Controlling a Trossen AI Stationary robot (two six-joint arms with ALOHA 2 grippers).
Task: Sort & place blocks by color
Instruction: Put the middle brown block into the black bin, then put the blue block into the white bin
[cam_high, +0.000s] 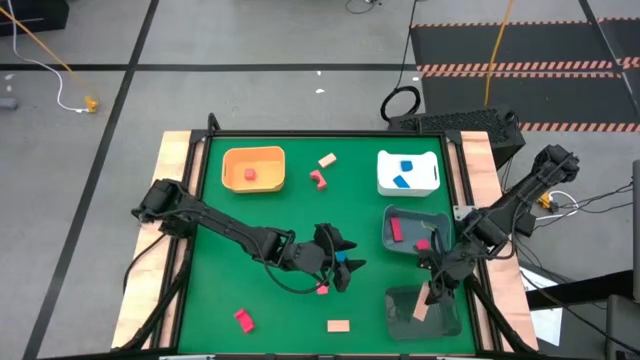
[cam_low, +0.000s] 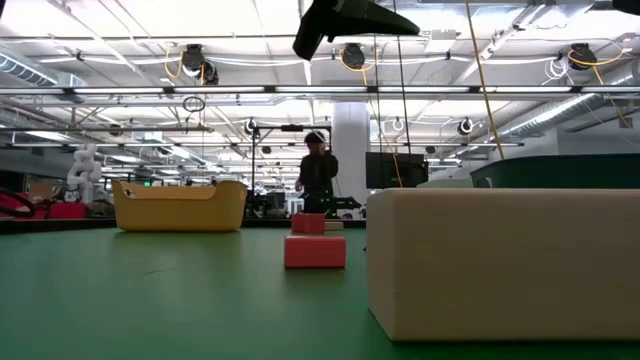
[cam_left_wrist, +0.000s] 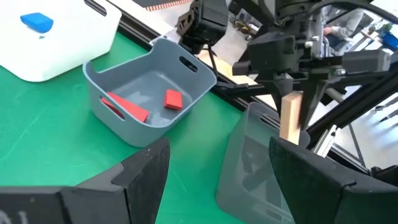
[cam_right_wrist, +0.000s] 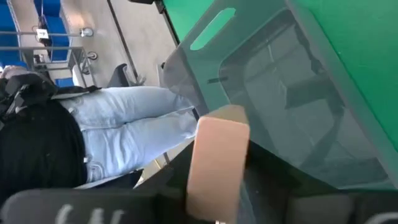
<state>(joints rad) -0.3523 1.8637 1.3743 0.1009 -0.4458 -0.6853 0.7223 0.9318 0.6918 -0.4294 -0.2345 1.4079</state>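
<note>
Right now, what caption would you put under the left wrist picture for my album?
The right gripper holds a tan block over the clear bin, beside the grey bin with red blocks.

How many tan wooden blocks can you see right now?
3. One tan block lies between the orange tray and white tray, one at the near table edge, one in the right gripper over the clear bin. Others may be hidden.

Right hand (cam_high: 432, 293) over clear tray (cam_high: 423, 312) (tan block (cam_high: 421, 312) between fingers)
</note>
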